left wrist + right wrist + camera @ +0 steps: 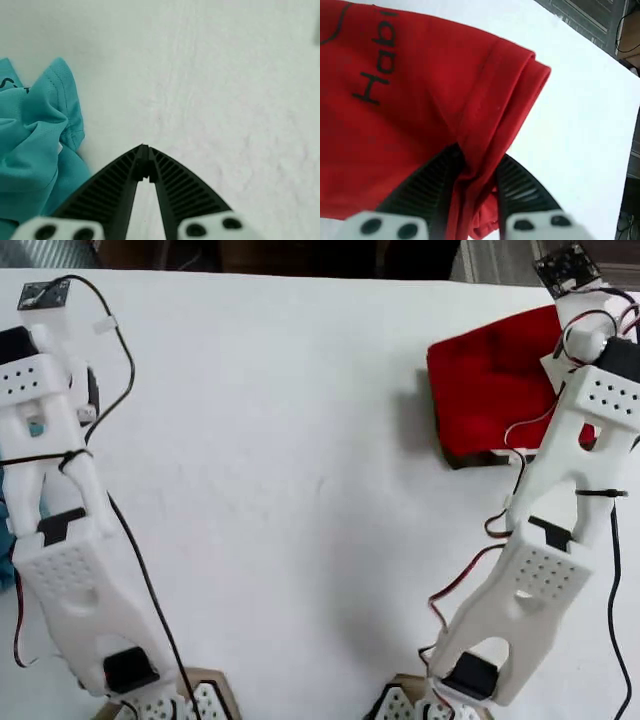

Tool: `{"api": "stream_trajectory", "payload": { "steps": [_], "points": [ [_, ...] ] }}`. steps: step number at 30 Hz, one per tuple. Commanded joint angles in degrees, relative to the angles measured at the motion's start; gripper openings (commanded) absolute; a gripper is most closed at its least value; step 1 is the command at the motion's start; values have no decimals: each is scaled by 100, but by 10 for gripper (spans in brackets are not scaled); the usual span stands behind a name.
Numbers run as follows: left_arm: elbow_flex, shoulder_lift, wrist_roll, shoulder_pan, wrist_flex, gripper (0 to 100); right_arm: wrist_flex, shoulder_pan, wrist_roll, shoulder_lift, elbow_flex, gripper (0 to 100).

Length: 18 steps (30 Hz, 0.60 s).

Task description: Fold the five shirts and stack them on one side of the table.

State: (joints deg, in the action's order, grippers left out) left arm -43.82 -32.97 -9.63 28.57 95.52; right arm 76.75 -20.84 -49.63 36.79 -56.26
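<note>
A folded red shirt (pixel 490 380) with black lettering lies at the far right of the white table (pixel 300 460). My right gripper (pixel 475 177) is shut on the red shirt (pixel 410 100), with a folded edge of cloth pinched between its black fingers (pixel 520 187). A crumpled teal shirt (pixel 35 135) lies beside my left gripper (pixel 145 167), which is shut on nothing just above the bare tabletop. A strip of the teal shirt (pixel 6 530) shows at the table's left edge, behind the left arm (pixel 70 570).
A darker layer (pixel 478 457) shows under the red shirt's near edge. The right arm (pixel 540 580) stretches over the table's right side, with loose wires (pixel 470 570) beside it. The table's far edge (pixel 300 276) runs along the back.
</note>
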Motion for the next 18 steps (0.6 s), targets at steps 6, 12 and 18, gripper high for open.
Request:
{"api": "stream_trajectory", "payload": {
  "steps": [6,12,18],
  "points": [
    [-268,132,-35,44,35,28,-716,-259,-237,356,-167,21],
    [-251,132,-35,44,35,28,-1103,-338,-237,734,-167,21],
    [-259,132,-35,44,35,28,-1508,-400,-237,1165,-167,21]
  ]
}}
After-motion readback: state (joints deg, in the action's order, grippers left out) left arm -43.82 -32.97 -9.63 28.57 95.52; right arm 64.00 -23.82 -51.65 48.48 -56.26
